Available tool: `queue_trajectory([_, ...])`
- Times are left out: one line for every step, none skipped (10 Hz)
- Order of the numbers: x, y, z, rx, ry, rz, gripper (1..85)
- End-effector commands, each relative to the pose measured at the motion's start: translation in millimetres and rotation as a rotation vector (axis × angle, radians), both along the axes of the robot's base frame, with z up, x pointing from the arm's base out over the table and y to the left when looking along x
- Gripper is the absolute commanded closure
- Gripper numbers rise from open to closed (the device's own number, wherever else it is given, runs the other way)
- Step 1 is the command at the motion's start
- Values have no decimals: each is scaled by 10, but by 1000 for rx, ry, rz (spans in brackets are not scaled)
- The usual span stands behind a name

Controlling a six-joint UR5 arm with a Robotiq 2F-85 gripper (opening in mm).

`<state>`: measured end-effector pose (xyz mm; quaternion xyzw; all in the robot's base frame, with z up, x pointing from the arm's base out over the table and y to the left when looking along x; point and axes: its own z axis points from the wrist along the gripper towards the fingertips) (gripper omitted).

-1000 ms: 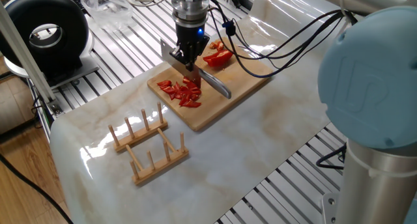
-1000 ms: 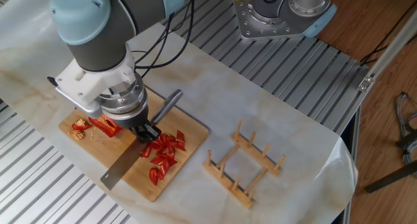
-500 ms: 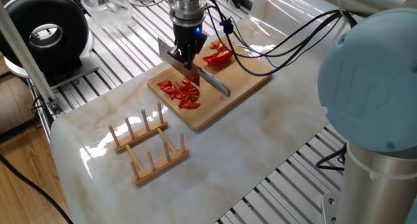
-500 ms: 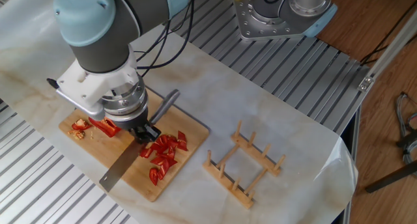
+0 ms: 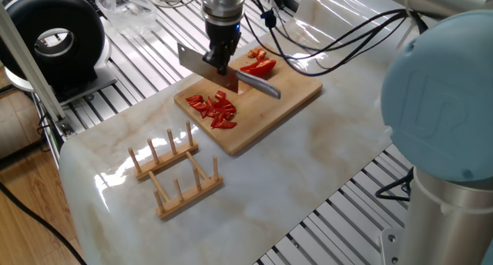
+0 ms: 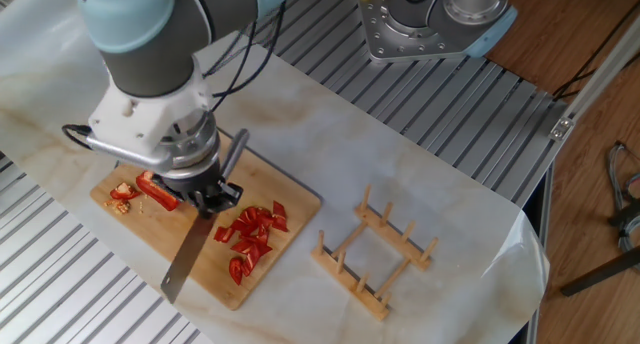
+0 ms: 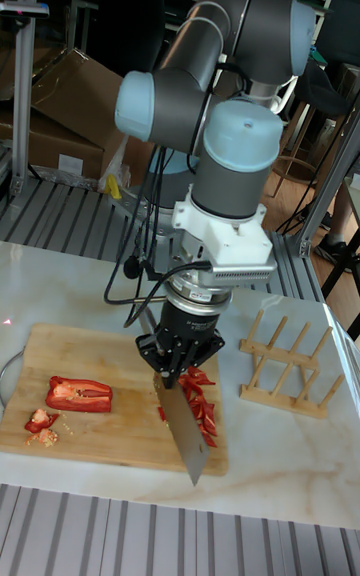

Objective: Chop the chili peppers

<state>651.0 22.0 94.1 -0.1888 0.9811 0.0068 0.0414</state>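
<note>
Chopped chili peppers lie as a pile of small red bits on the wooden cutting board (image 5: pixel 286 102) (image 6: pixel 148 230) (image 7: pixel 110 438). One uncut red half (image 5: pixel 258 66) (image 6: pixel 158 191) (image 7: pixel 78 393) rests farther along the board, with stem scraps (image 6: pixel 122 198) (image 7: pixel 40 423) beside it. My gripper (image 5: pixel 219 62) (image 6: pixel 210 195) (image 7: pixel 172 365) is shut on a knife (image 5: pixel 200 62) (image 6: pixel 185 264) (image 7: pixel 186 428). The knife is held above the board, between the pile and the uncut half, and its blade juts past the board's edge.
A wooden peg rack (image 5: pixel 176 172) (image 6: pixel 375 254) (image 7: pixel 290 366) stands on the marble tabletop beside the board. A black round device (image 5: pixel 54 38) sits at the far left on the slatted frame. Cables (image 5: pixel 331 53) trail from the wrist over the board's far side.
The knife has turned a little with the gripper, staying over about the same spot. The chopped bits have not moved.
</note>
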Motion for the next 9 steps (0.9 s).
queue_trajectory([125,-71,66,-1,-65,63,843])
queue_trajectory([228,-112,72,-5,-106,47,843])
queue_trajectory([307,-184,92,-30,-141,43,843])
queue_trajectory([380,-211,117,-50,-174,76,843])
queue_trajectory([372,-206,121,-55,-176,102,843])
queue_trajectory([339,-258,125,-66,-170,77,843])
queue_trajectory([266,-278,118,-58,-152,41,843])
queue_trajectory([275,-331,128,-68,-163,45,843])
queue_trajectory([221,-352,134,-53,-157,16,843])
